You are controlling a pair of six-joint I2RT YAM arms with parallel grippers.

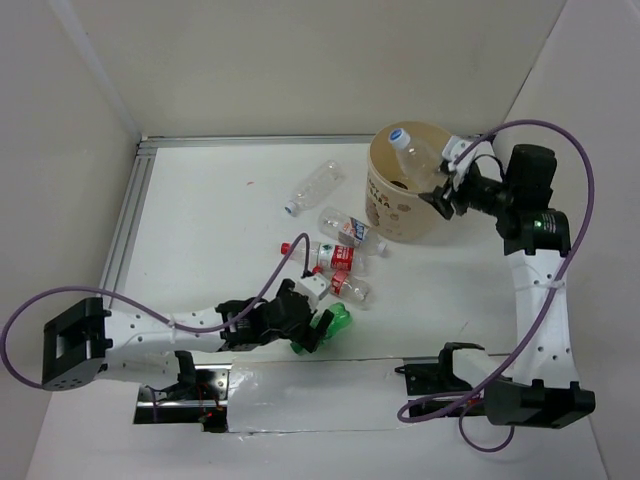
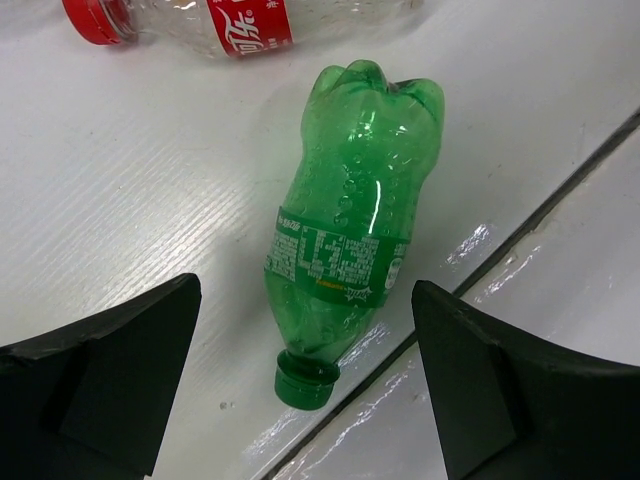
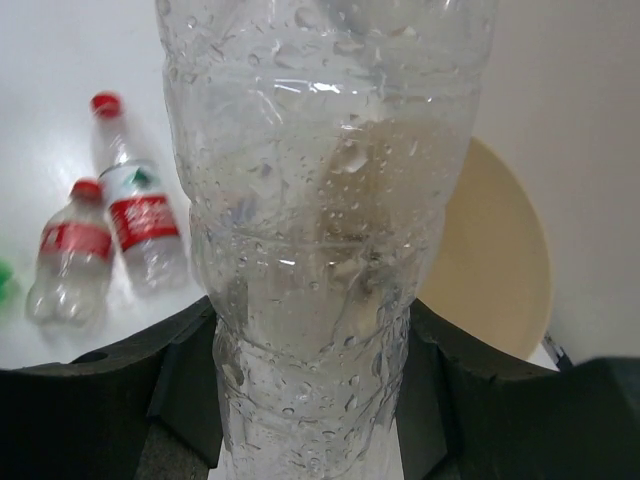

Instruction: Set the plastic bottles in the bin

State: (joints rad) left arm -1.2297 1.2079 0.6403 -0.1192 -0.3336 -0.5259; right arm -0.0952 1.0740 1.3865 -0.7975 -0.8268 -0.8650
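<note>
Clear bottle (image 3: 320, 250) — held above bin (image 1: 390, 205).

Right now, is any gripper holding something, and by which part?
The right gripper holds a clear bottle by its lower body; the left gripper holds nothing.

The clear bottle (image 1: 418, 152) I grip hangs cap-up over the beige bin (image 1: 392, 215) at the table's (image 1: 200, 230) far right. A green bottle (image 2: 350, 240) lies by the near edge, and red-capped bottles (image 1: 335, 256) lie clustered mid-table.
</note>
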